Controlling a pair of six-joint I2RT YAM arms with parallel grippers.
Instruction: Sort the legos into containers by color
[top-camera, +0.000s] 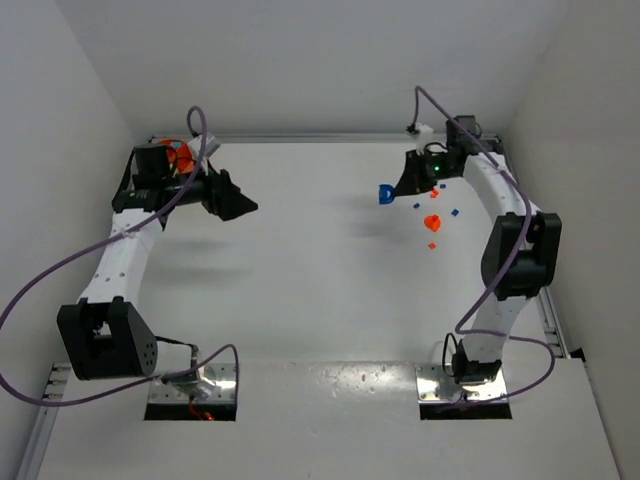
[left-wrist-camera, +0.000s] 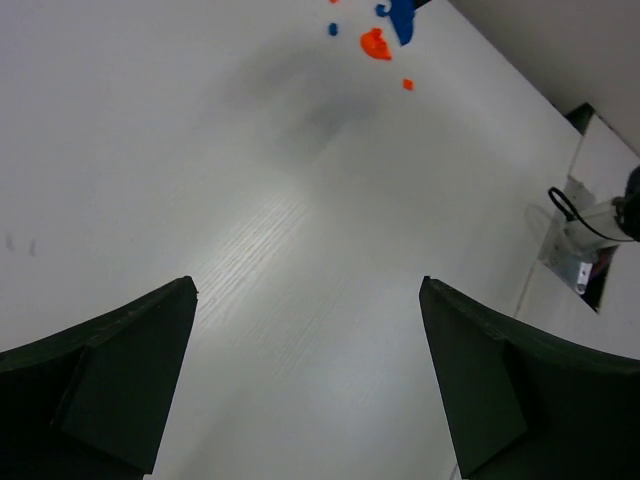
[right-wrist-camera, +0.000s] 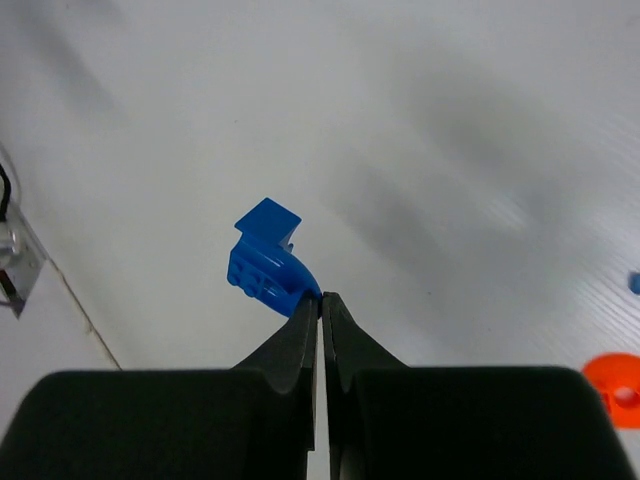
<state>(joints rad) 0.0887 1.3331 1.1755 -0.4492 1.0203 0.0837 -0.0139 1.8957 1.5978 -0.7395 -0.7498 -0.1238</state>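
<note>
**Ana:** While the white table (top-camera: 320, 290) stretches wide between them, the two arms work opposite far corners. The right arm (top-camera: 515, 250) reaches out to the back right, where the pieces lie.

**Dan:** And the left arm (top-camera: 115, 250) mirrors it at the back left, well apart from that scatter. Its left gripper (left-wrist-camera: 308, 290) hangs above the tabletop with the jaws spread wide and nothing between them. My read is that it's out there to leave its partner room.

**Ana:** Tucked behind that wrist is the orange container (top-camera: 178, 155). The arm hides most of it, so there's no telling what's inside.

**Dan:** Now the right gripper (right-wrist-camera: 321, 298). Its jaws are pressed nearly together, pinching a blue lego brick (right-wrist-camera: 265, 262) by one corner, with the brick jutting out past the tips.

**Ana:** That's a thin hold. I'd say a corner pinch like that could let the brick swivel or slip.

**Dan:** Near it on the table sits a round orange piece (right-wrist-camera: 615, 388), bigger than its neighbours.

**Ana:** Then the crumbs: a few tiny blue bricks (top-camera: 455, 212) and a couple of small orange bits (top-camera: 432, 245), all lying loose and unsorted. No blue container shows in any view, so where the held brick belongs is anyone's guess.
</note>
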